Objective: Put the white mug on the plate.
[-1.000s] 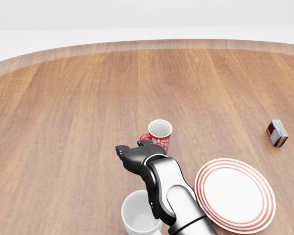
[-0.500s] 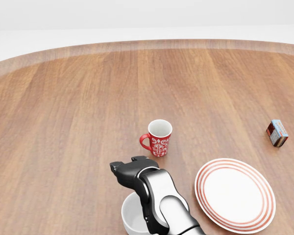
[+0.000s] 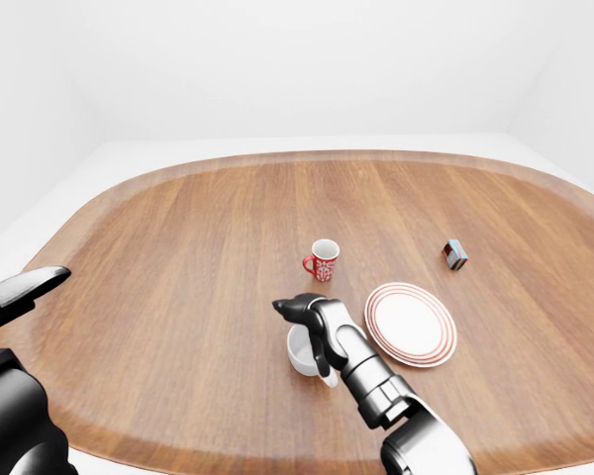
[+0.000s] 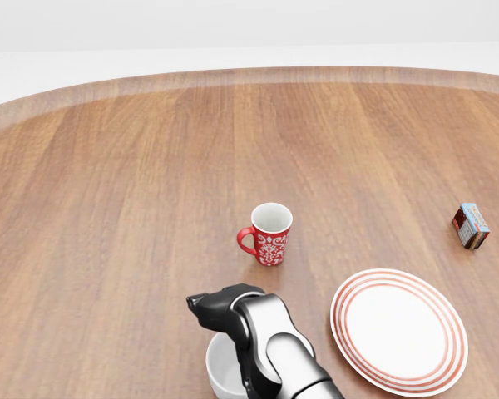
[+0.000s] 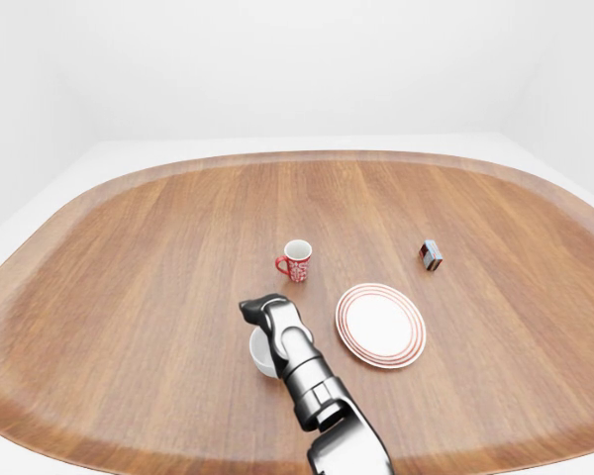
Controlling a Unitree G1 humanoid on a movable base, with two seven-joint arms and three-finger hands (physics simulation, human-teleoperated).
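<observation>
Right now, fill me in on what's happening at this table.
The right robot hand is over the white mug, which stands on the wooden table left of the striped plate in the head view. Whether its fingers have closed on the mug cannot be told. The plate holds nothing yet. A red mug stands above them, and a small box sits far right. The left robot hand waits at the left edge of the left-eye view, holding nothing.

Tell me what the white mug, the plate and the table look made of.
White mug: plain glossy white, probably glazed ceramic. Plate: smooth white with red rim rings, likely glazed ceramic too. Table: brown plank grain with a soft sheen, seemingly varnished wood. All are renders, so these are looks only.
</observation>
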